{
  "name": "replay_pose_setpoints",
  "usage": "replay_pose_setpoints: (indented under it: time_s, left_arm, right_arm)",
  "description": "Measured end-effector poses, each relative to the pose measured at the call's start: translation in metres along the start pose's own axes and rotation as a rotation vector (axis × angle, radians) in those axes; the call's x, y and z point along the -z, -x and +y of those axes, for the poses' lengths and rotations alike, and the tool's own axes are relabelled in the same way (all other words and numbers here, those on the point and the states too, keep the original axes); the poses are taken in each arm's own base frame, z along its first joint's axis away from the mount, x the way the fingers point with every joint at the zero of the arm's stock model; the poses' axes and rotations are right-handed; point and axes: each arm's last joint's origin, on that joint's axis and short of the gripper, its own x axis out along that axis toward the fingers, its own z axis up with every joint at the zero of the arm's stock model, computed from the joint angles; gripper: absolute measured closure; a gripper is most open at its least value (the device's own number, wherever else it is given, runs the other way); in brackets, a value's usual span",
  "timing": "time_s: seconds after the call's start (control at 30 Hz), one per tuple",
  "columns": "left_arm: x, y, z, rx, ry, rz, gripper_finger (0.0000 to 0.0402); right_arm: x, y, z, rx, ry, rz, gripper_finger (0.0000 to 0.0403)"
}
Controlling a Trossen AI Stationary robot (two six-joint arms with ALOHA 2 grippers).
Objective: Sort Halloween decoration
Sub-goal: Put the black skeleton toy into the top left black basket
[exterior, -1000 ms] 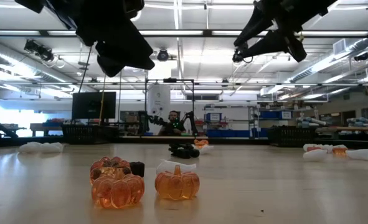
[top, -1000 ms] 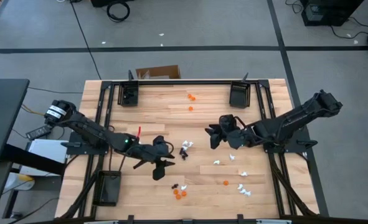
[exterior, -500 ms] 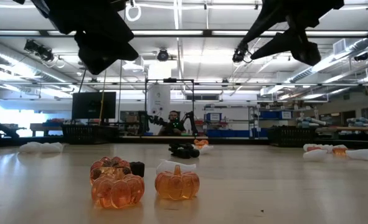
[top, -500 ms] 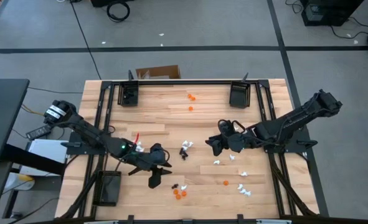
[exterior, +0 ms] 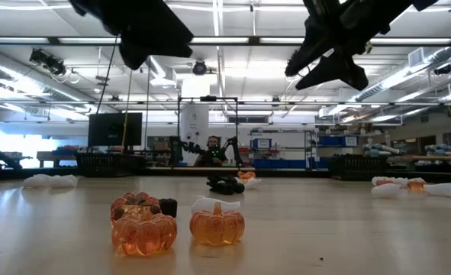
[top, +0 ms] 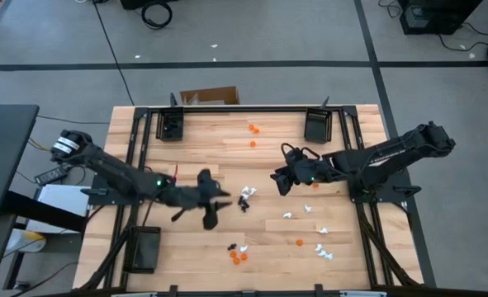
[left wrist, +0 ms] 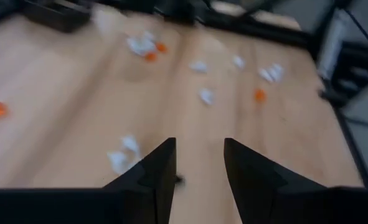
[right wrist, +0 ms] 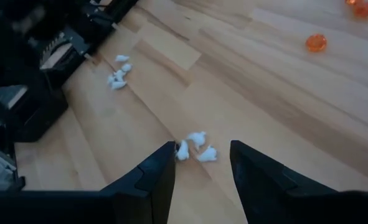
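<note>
Both arms have shifted since a moment ago. The left gripper (top: 211, 210), which was lower down near the orange cluster, has swung up and toward the middle of the counter (top: 202, 157), and now hangs just left of the small black-and-white clump of trinkets (top: 245, 198). The right gripper (top: 281, 183) has turned a little in place, hovering just to the right of that same clump. In both wrist views the fingers (left wrist: 162, 171) of the left and the fingers (right wrist: 159, 177) of the right stand parted with nothing between them.

The Halloween decoration lies where it did, scattered loose on the wood: three orange pieces (top: 253, 129) near the far edge, white pieces (top: 287, 215) strewn right of centre, a lone orange one (top: 300, 242) among them, and an orange group (top: 239, 256) near the front, which shows in the low view as translucent little pumpkins (exterior: 217, 225).

Black trays (top: 315, 126) sit at the counter's corners. I can read no writing or labels anywhere.
</note>
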Motion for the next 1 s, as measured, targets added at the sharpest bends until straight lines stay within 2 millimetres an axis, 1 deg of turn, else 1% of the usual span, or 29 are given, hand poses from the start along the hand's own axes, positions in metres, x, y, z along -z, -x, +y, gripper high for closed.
replay_pose_setpoints:
  time_s: [0.1, 0.17, 0.23, 0.3, 0.4, 0.53, 0.6, 0.67, 0.73, 0.83, 0.9, 1.0]
  left_arm:
    - [-0.011, 0.000, 0.016, -0.049, 0.076, -0.038, 0.0260]
    - [-0.017, 0.001, 0.022, -0.065, 0.095, -0.063, 0.0260]
    - [-0.019, 0.002, 0.025, -0.069, 0.093, -0.066, 0.0260]
    - [-0.019, 0.003, 0.023, -0.062, 0.110, -0.069, 0.0259]
    - [-0.016, 0.005, 0.015, -0.027, 0.162, -0.061, 0.0259]
    - [-0.009, 0.011, 0.000, 0.018, 0.226, -0.052, 0.0259]
    - [-0.007, 0.016, -0.010, 0.034, 0.267, -0.070, 0.0259]
    - [-0.006, 0.022, -0.020, 0.046, 0.272, -0.111, 0.0259]
    - [-0.006, 0.028, -0.029, 0.038, 0.258, -0.161, 0.0259]
    - [-0.005, 0.037, -0.039, 0.008, 0.292, -0.236, 0.0259]
    - [-0.005, 0.042, -0.045, 0.012, 0.314, -0.272, 0.0259]
    - [-0.001, 0.047, -0.051, 0.028, 0.314, -0.274, 0.0259]
  right_arm:
    - [-0.006, -0.003, -0.006, 0.003, 0.011, 0.016, 0.0242]
    - [-0.013, -0.006, -0.011, 0.001, 0.101, 0.027, 0.0242]
    - [-0.017, -0.008, -0.015, -0.005, 0.185, 0.038, 0.0242]
    - [-0.020, -0.009, -0.015, -0.023, 0.222, 0.030, 0.0242]
    - [-0.021, -0.007, -0.005, -0.092, 0.294, -0.026, 0.0242]
    - [-0.021, -0.001, 0.011, -0.153, 0.418, -0.152, 0.0242]
    - [-0.020, 0.001, 0.017, -0.172, 0.508, -0.191, 0.0242]
    - [-0.019, 0.003, 0.019, -0.179, 0.593, -0.205, 0.0242]
    - [-0.016, 0.004, 0.021, -0.178, 0.636, -0.206, 0.0242]
    - [-0.009, 0.006, 0.025, -0.225, 0.629, -0.169, 0.0242]
    - [0.001, 0.009, 0.029, -0.254, 0.619, -0.123, 0.0242]
    - [0.018, 0.016, 0.034, -0.261, 0.625, -0.058, 0.0242]
